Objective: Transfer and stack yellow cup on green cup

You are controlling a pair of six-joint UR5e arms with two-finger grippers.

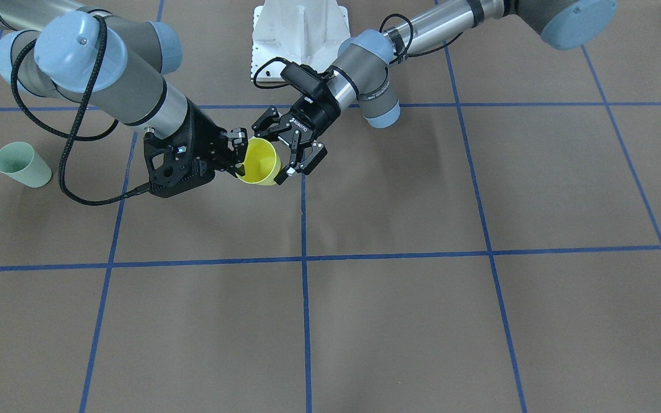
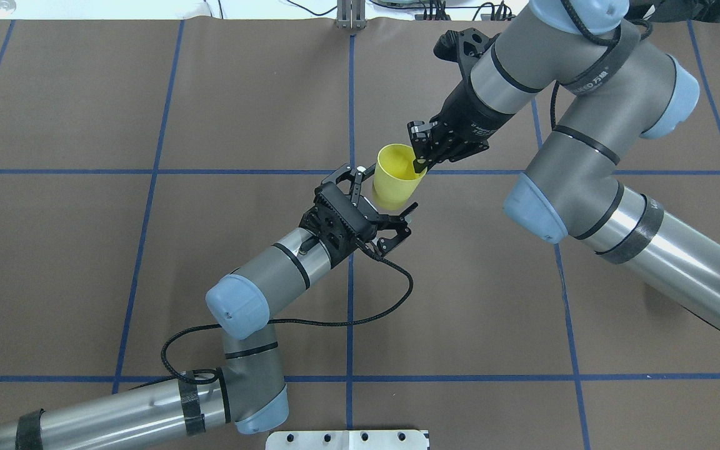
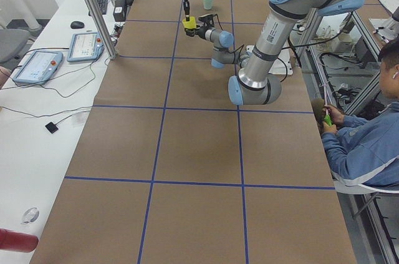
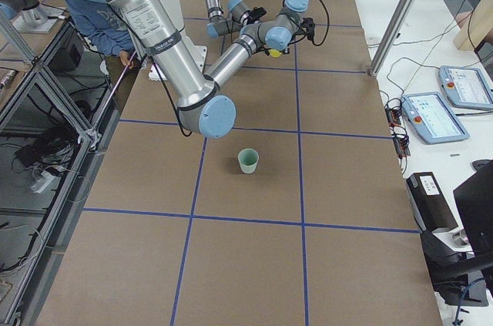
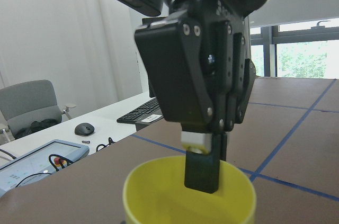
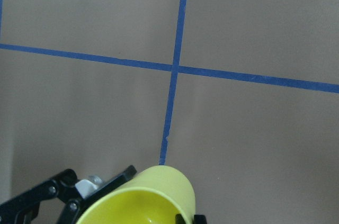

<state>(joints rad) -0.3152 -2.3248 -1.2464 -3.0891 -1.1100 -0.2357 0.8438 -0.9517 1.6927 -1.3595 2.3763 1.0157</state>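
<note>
The yellow cup [image 1: 259, 162] hangs tilted above the table's middle, and also shows in the overhead view [image 2: 394, 178]. My right gripper [image 1: 241, 156] is shut on its rim, one finger [image 5: 204, 166] inside the cup and one outside. My left gripper [image 2: 385, 195] is open, its fingers [image 2: 397, 224] spread around the cup's lower end. The right wrist view shows the cup's rim [image 6: 143, 197] and a left finger [image 6: 53, 197]. The green cup [image 1: 22, 164] stands upright on the table on my right side, far from both grippers [image 4: 248, 160]. It is hidden in the overhead view.
The table is brown with a blue tape grid. The white robot base plate [image 1: 299, 34] is at my edge. Control pendants [image 4: 439, 114] lie on a side desk beyond the far edge. A seated person [image 3: 368, 133] is beside the table.
</note>
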